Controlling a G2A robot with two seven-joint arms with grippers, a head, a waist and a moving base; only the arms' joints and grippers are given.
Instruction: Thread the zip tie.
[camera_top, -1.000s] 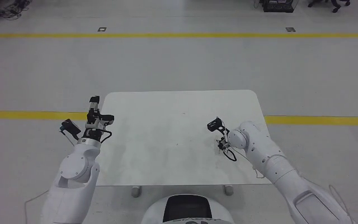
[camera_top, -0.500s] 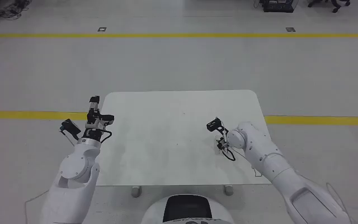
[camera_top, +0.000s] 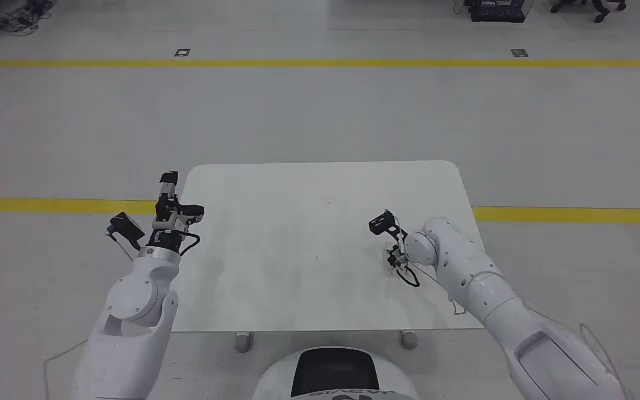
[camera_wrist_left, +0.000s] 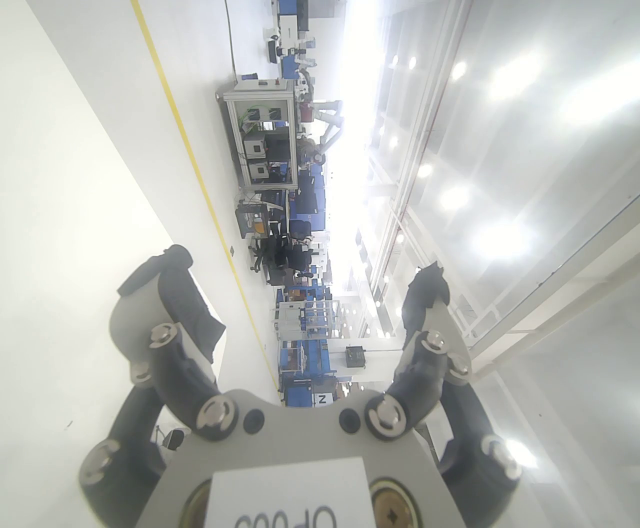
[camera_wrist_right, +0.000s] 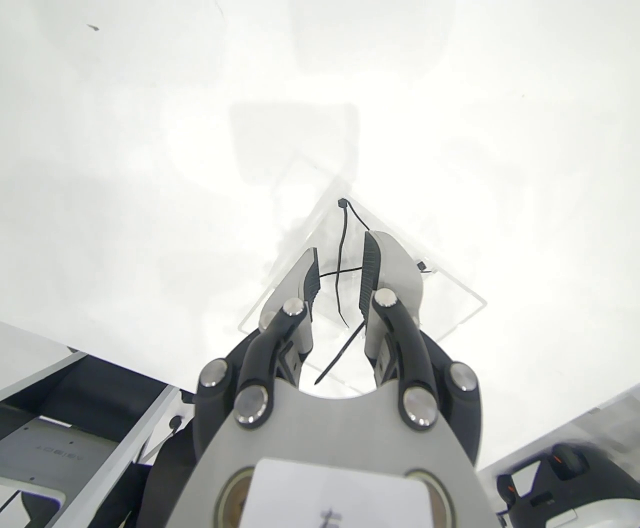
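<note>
The right gripper (camera_wrist_right: 341, 248) has jaws a little open around the black zip tie (camera_wrist_right: 343, 220). The left gripper (camera_wrist_left: 302, 265) has jaws wide.

Print on left label (camera_wrist_left: 290, 492) and right label (camera_wrist_right: 332, 500) is cut off.

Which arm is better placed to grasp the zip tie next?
Right. The right gripper hangs open over the zip tie on the clear tray. The left gripper is open at the table's left edge, aimed at the room.
</note>
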